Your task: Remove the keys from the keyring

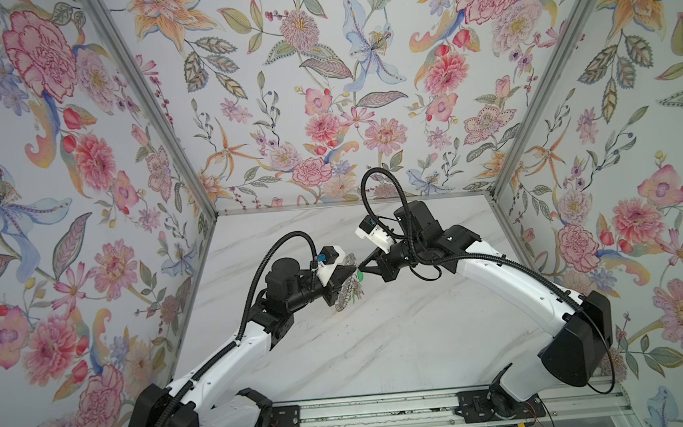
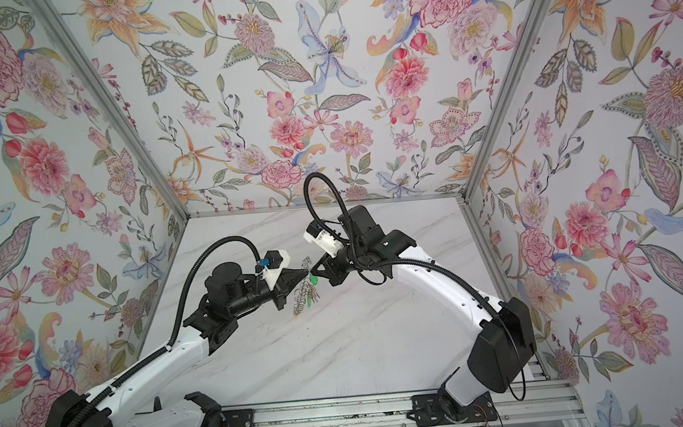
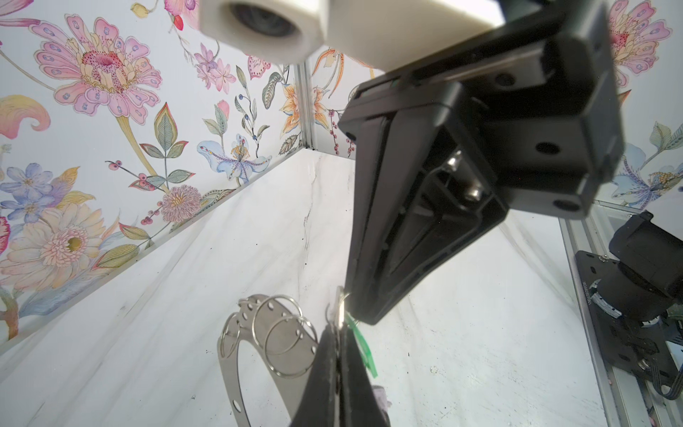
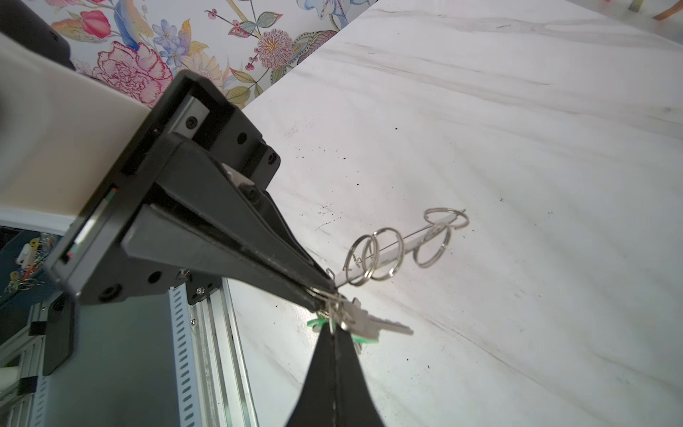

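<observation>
Removal is judged unfinished, since green-tagged keys (image 4: 373, 325) are seen hanging from the keyring (image 3: 258, 321), which is held up off the table (image 4: 517, 148), pinched at one end by the clenched left gripper (image 3: 338, 329), while the keys appear nipped at their ring end by the clenched right gripper (image 4: 334, 332).

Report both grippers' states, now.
Left gripper: closed, pinching the keyring at its edge.
Right gripper: closed on a green-tagged key.
</observation>
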Action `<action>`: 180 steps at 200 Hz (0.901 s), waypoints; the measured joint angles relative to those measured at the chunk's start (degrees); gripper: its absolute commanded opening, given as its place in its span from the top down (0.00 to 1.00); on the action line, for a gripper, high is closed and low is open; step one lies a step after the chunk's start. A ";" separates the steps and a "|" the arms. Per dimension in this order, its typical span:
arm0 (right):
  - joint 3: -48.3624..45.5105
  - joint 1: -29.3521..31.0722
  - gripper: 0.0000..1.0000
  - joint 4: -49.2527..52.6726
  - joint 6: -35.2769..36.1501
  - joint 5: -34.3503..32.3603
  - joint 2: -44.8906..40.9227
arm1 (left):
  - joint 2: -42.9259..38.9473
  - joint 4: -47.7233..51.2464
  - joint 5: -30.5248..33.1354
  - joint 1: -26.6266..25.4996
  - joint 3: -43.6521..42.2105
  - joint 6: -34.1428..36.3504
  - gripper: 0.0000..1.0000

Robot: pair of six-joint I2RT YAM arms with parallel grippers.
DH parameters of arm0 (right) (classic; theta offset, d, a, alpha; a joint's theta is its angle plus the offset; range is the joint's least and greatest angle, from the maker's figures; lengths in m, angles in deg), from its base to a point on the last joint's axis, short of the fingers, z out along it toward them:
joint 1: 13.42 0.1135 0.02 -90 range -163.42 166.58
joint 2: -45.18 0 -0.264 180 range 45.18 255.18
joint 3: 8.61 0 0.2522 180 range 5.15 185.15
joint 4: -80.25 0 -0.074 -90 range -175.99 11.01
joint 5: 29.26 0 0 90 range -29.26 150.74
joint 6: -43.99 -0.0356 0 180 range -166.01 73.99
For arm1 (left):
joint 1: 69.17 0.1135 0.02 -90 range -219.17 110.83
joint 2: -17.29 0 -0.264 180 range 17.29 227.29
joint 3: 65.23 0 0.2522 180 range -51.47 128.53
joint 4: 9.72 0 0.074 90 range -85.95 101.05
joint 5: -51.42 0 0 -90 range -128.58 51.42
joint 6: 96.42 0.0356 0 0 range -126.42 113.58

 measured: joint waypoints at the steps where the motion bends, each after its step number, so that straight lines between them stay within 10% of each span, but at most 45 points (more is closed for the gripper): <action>1: -0.02 -0.07 1.00 -0.04 -0.07 0.15 0.00 | -0.02 -0.11 0.00 0.00 0.00 -0.04 1.00; 180: -7.74 -4.00 1.00 -10.27 -11.39 15.93 -0.35 | -3.93 -14.23 1.84 -0.63 -7.96 -8.90 0.92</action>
